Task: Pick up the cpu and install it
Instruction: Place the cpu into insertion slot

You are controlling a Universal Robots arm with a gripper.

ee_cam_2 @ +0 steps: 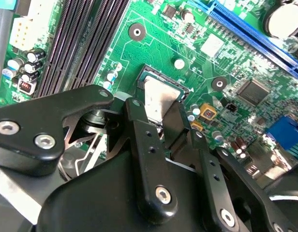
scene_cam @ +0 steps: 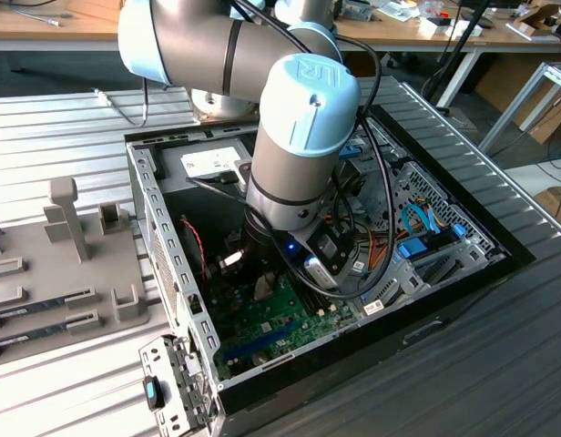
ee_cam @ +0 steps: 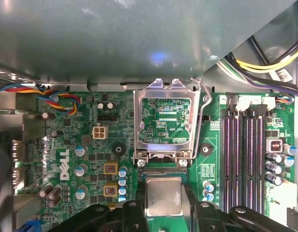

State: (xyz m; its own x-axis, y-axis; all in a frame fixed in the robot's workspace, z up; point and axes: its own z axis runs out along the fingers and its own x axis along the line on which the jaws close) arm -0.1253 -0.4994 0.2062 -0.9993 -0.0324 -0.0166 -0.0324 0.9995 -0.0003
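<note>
Jaws pinched narrow on cpu edges, held flat over socket, prob. for straight seating; load plate up to clear way; exterior view: approx. 6 o'clock of arm.

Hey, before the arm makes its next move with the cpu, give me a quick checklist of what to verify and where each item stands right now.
1. The retention plate is swung up off the socket: ok.
2. The lever is released and raised: ok.
3. The gripper is closed on the cpu: ok, it is held on two opposite sides.
4. The cpu is lined up with the socket: ok, in the second wrist view it lies inside the frame.
5. The cpu is seated flat: cannot tell.
6. The coloured cables are away from the socket: ok.
</note>
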